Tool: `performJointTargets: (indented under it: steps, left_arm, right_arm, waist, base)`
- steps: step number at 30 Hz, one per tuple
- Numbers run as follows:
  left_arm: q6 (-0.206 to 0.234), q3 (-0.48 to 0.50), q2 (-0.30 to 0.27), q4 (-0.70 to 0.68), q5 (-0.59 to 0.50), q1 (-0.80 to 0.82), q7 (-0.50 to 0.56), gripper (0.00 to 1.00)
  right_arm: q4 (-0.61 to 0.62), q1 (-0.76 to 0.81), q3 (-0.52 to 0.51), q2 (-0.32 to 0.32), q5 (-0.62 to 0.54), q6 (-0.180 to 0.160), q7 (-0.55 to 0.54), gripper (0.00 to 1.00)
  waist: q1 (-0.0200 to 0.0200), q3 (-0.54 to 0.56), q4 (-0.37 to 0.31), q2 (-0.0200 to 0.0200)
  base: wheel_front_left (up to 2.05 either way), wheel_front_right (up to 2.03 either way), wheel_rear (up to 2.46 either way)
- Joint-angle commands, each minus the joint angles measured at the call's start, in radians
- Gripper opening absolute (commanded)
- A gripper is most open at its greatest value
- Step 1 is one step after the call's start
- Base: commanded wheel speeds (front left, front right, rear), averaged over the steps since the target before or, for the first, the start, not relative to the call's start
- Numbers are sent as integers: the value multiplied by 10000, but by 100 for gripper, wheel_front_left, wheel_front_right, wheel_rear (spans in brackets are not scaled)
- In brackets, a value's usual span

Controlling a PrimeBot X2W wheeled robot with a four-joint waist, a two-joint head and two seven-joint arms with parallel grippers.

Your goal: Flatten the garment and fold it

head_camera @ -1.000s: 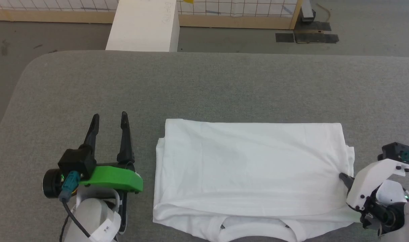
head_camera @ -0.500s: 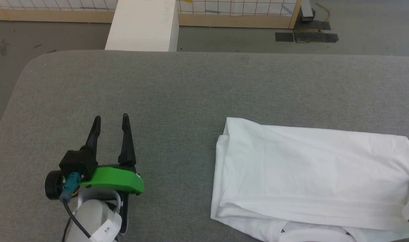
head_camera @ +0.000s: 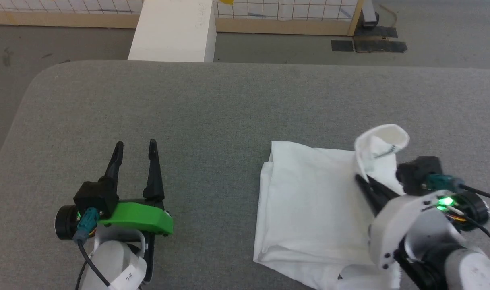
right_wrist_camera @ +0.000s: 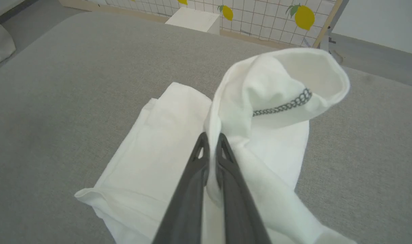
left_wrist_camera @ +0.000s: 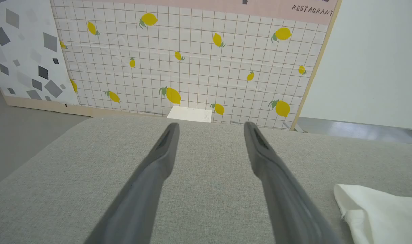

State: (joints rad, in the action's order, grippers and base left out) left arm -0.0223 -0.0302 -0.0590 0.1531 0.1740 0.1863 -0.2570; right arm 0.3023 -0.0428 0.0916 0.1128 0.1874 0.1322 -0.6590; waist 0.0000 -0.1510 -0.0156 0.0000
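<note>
At the lower left of the head view the left gripper [head_camera: 135, 142] sits low over the grey desk [head_camera: 228, 100], jaws apart and empty, pointing up the frame. Its wrist view shows the word "RESTAURANT" [left_wrist_camera: 312, 9] at the upper right, above a tiled panel [left_wrist_camera: 192, 67] printed with lemons, and a white box [head_camera: 172, 32] stands past the desk's far edge. At the lower right the folded white garment [head_camera: 309, 193] lies on the desk. The right gripper [head_camera: 358, 178] reaches in from the bottom right corner, angled up-left and clamped on a fold, holding up a curled edge with grey stitching [right_wrist_camera: 283, 105].
</note>
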Motion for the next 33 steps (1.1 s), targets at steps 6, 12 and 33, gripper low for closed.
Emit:
performJointTargets:
  steps: [6, 12, 33]
  left_arm:
    - [-48, -102, 67, 0, -10, 259, -47, 100]
    - [-15, -187, 81, -1, 51, 399, -47, 100]
    - [-22, -33, 86, -162, -44, 82, -47, 100]
  right_arm:
    - [-1859, -1821, 2750, -55, -141, -15, 214, 0]
    - [-4413, -2909, 4042, -259, -16, -15, 625, 18]
    - [-1868, -213, -1080, -618, 1442, -15, 4588, 100]
  waist:
    - [0, -361, 379, 0]
    - [0, -577, 767, 0]
    - [0, -105, -69, 0]
  base:
    - [0, 0, 0]
    - [0, 0, 0]
    - [0, 0, 0]
